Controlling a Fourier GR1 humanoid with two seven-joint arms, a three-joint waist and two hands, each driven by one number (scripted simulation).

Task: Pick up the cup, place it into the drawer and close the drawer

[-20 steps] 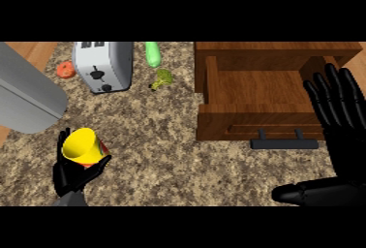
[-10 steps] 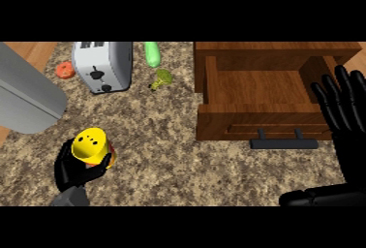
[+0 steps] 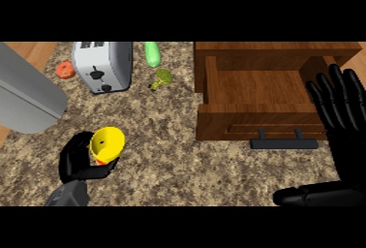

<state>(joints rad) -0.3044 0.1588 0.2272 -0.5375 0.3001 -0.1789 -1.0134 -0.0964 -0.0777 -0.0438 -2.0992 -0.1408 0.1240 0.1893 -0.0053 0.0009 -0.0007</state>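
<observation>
Since the head view is the only 1 given, everything here rests on it. The left hand point(image 3: 73, 162) sits low at the view's left, its fingers and thumb curled round the yellow cup point(image 3: 107, 142). The cup tilts so that its mouth faces up and toward the right. Whether its base is off the counter point(image 3: 178, 169) I cannot tell. The wooden drawer point(image 3: 257, 89) stands pulled open at the upper right, well apart from the cup. Its floor is bare, and its dark handle point(image 3: 283, 144) is on the front panel facing the robot. The right hand point(image 3: 344, 109) is open, fingers straight and pointing up, resting at the view's right edge by the drawer's right wall.

The step in hand looks like carrying the cup across to the drawer. To do it well, the cup should travel high enough to pass over the drawer's front panel and left wall. It should then come down over the middle of the floor before the fingers let go. Turning the cup upright first would help it stand rather than roll. The toaster point(image 3: 103, 65) lies at the top left, off the likely path. The right hand is nearer the handle, so it seems the better choice for the closing push.
</observation>
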